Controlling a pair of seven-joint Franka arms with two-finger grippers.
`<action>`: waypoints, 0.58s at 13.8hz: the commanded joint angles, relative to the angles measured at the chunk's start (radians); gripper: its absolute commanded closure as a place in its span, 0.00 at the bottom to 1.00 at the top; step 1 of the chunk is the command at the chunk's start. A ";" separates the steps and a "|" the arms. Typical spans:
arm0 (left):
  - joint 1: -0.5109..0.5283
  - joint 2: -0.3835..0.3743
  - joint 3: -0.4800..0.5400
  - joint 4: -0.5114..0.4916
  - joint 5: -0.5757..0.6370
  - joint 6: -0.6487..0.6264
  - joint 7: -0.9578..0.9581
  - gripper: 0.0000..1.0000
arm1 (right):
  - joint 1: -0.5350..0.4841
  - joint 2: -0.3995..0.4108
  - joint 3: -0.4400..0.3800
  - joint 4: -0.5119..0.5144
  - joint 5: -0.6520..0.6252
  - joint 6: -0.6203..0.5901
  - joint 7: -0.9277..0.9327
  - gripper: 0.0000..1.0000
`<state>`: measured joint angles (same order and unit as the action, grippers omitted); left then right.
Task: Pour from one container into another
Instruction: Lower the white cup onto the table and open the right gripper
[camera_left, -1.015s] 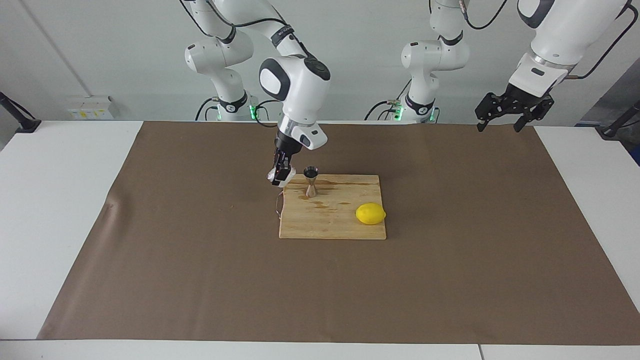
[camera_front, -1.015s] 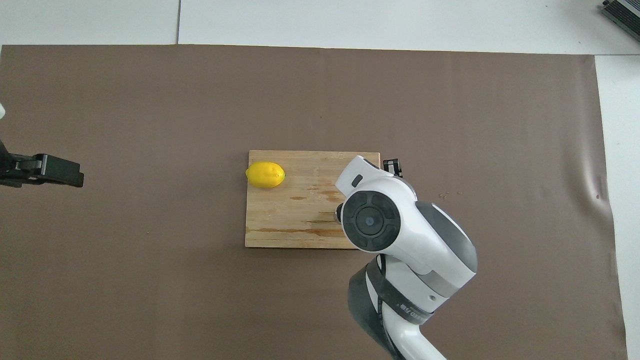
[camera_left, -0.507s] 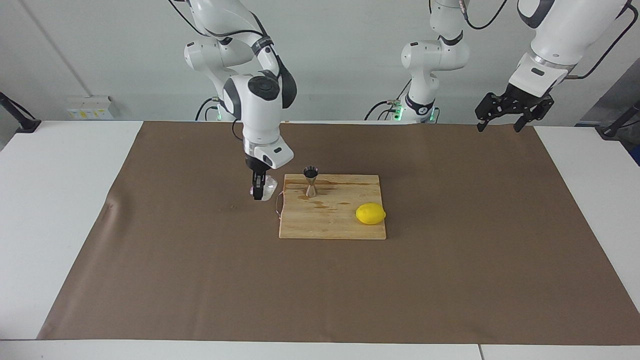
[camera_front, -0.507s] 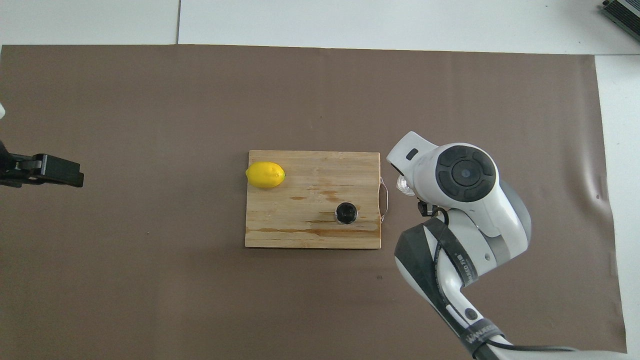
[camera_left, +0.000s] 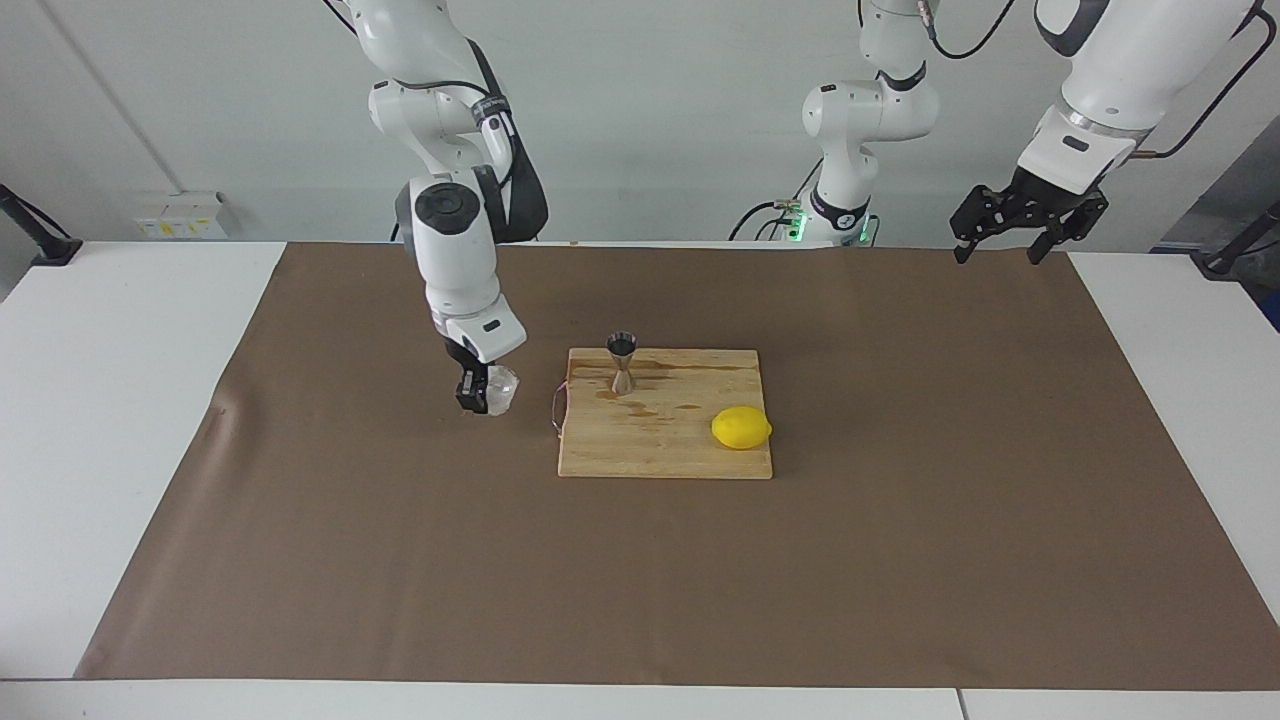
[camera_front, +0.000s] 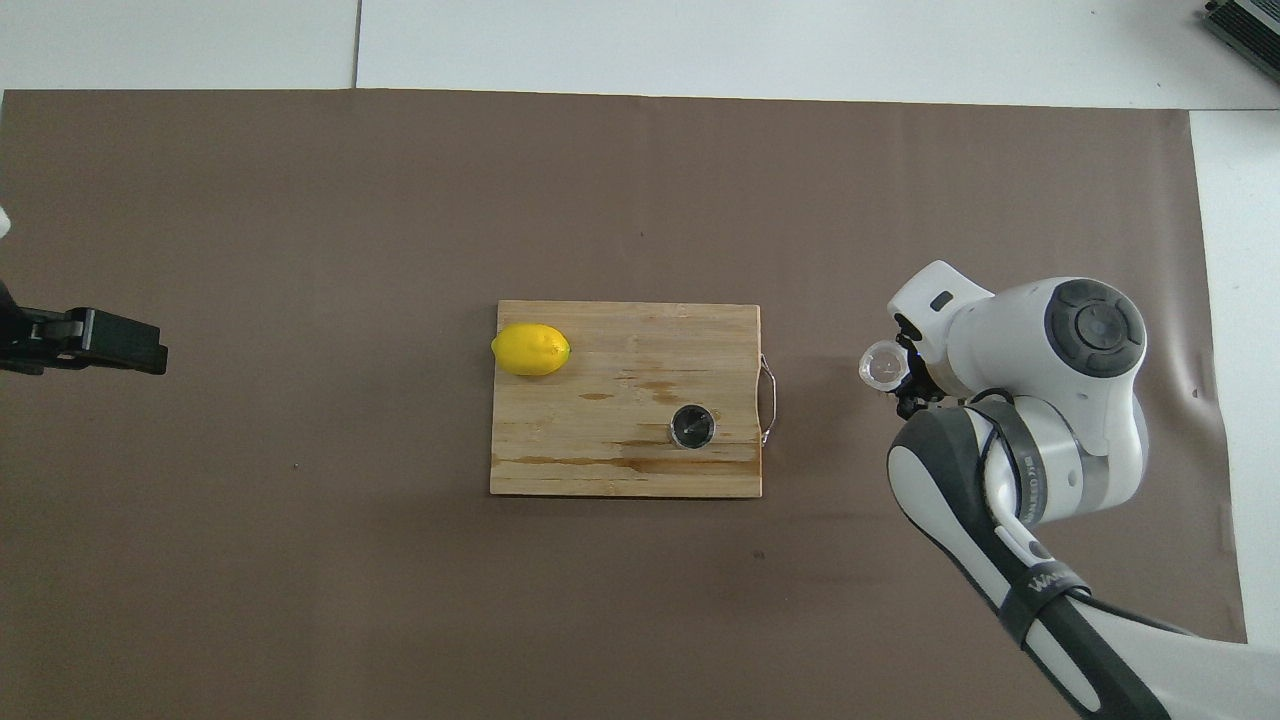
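1. I have the right gripper (camera_left: 478, 395) clamped on the glass cup (camera_left: 497, 389). Over the last second it has swung away from the jigger (camera_left: 622, 363) and turned the cup back upright.
2. In the overhead view the cup now sits low over the brown mat (camera_front: 300, 560), at three o'clock from the cutting board (camera_front: 600, 470).
3. The jigger stands on the board, mouth dark; I judge the pour done, with set-down next.
4. My left gripper (camera_left: 1015, 240) waits, fingers spread, empty.
5. The lemon (camera_left: 741, 428) lies untouched.
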<state>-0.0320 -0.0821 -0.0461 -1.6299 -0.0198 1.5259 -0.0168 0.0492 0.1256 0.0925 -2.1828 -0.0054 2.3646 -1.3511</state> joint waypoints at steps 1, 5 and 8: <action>0.011 -0.028 -0.005 -0.027 0.009 -0.006 0.009 0.00 | -0.034 -0.011 0.013 -0.067 0.033 0.054 -0.036 0.93; 0.011 -0.028 -0.005 -0.027 0.009 -0.006 0.009 0.00 | -0.074 -0.009 0.013 -0.101 0.063 0.061 -0.074 0.93; 0.011 -0.028 -0.005 -0.027 0.009 -0.006 0.009 0.00 | -0.075 0.000 0.013 -0.129 0.142 0.111 -0.140 0.88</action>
<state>-0.0320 -0.0821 -0.0461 -1.6299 -0.0198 1.5259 -0.0168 -0.0086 0.1308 0.0933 -2.2777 0.0895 2.4270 -1.4367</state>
